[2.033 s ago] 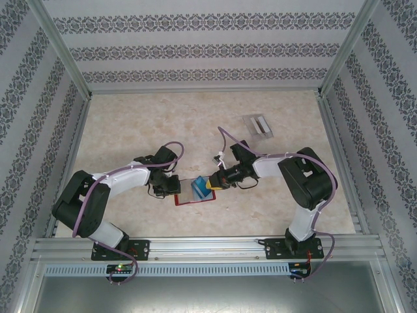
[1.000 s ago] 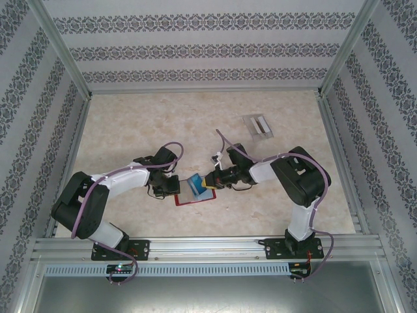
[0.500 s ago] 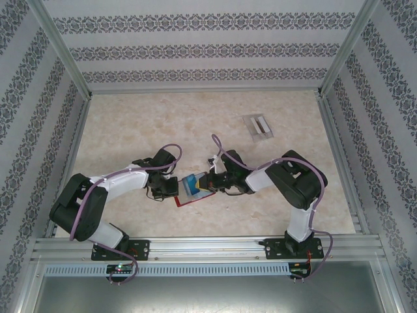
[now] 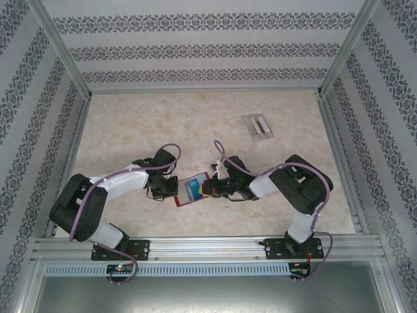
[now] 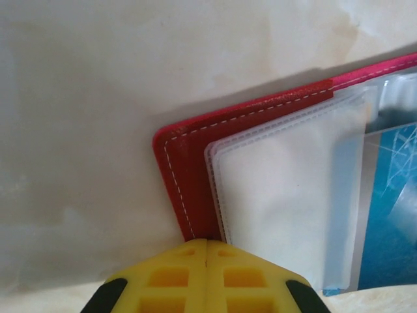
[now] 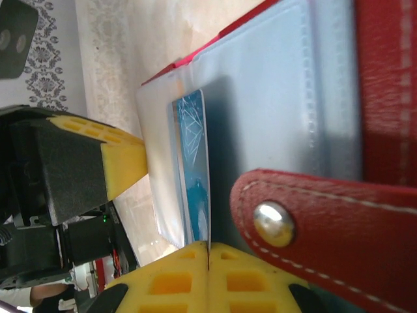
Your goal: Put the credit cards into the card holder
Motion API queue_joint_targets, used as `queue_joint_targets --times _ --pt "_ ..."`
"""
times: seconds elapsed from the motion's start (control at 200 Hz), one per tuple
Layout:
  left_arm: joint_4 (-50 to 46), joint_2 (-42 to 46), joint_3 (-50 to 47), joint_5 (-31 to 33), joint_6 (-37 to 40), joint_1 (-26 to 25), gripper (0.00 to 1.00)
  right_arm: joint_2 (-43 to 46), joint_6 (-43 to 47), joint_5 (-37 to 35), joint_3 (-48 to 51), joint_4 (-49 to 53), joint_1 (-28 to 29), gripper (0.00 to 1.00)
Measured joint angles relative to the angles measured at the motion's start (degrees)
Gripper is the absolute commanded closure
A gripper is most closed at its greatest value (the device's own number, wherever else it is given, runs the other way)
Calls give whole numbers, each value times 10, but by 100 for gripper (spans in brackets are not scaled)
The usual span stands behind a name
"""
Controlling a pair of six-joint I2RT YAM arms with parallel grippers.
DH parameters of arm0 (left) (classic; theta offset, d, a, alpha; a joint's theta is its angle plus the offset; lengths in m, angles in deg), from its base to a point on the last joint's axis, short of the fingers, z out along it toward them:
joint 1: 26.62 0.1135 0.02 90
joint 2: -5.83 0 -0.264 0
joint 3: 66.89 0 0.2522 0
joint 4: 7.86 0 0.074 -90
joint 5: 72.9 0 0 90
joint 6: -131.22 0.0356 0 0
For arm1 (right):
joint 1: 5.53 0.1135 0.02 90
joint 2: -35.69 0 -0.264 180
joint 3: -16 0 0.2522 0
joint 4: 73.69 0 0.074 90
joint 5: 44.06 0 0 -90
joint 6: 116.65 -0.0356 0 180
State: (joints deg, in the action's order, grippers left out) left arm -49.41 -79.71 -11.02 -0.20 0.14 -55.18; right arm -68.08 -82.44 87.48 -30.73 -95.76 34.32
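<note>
The marbled, matt table [image 4: 130,130] carries everything; the card holder [image 4: 181,200] lies open and flat near its 6 o'clock edge, between the two arms, with a translucent tray [image 4: 258,125] well apart towards 1 o'clock, the pale strips in it possibly further cards, too small to tell from above. The holder is red, leather-like, stitched in white along a rounded corner, limp rather than stiff. The left gripper [image 5: 206,246] comes at it from 9 o'clock, its yellow ribbed fingers together and clamped on the cover's edge, so that side is anchored. Inside sit frosted clear pockets [image 5: 280,215], thin and floppy, with welded seams.

What the coming move turns on: the blue credit card [image 6: 195,169] lies straight ahead of the right gripper [image 6: 208,249], which reaches in from 3 o'clock and is pinched shut on the card's trailing edge; the card's long axis runs roughly along the 12-to-6 line, a long edge facing the left gripper, and its leading part looks already under a pocket sheet. The right arm is therefore the one to push, towards 9 o'clock, keeping the rigid, glossy card flat so it does not buckle the film. Just beside the fingers curls the red snap tab [image 6: 326,228], with its small metal stud [image 6: 273,222], which could snag.
</note>
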Motion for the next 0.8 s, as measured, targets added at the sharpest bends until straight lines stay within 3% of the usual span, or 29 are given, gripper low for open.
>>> queue_joint_targets --times 0.799 --pt "-17 47 -12 30 -1 0 92 -63 -56 -17 -43 -78 28 100"
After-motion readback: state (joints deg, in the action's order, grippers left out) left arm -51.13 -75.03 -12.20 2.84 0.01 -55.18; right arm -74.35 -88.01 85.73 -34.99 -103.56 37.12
